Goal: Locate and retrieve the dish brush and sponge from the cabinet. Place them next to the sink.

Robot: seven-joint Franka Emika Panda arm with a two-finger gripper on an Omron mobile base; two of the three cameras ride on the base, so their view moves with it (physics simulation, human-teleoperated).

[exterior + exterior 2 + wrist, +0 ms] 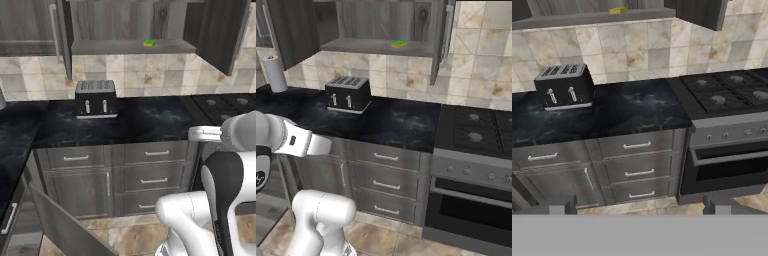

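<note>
The gripper [640, 206] is standing with its fingers wide apart and gripping nothing, its two dark fingertips [562, 206] showing low in the hand view, well back from the work area. Beyond them the lower drawers [636, 145] are presenting flat grey wood-grain fronts with short silver pulls. Above those the counter [150, 120] is showing a dark, glossy, marbled top, with a boxy black toaster [96, 98] standing on it and a stove [476, 131] to its right.

Furthest off, the cabinet [220, 30] is hanging open, and the sponge [149, 43] is lying flat on its shelf near the front edge (green over yellow). It is judged light, soft and compressible, unlikely to slip; the jaws should be closing across its short sides, gently, since squeezing hard would be deforming it. The dish brush and the sink cannot be made out in these views.
</note>
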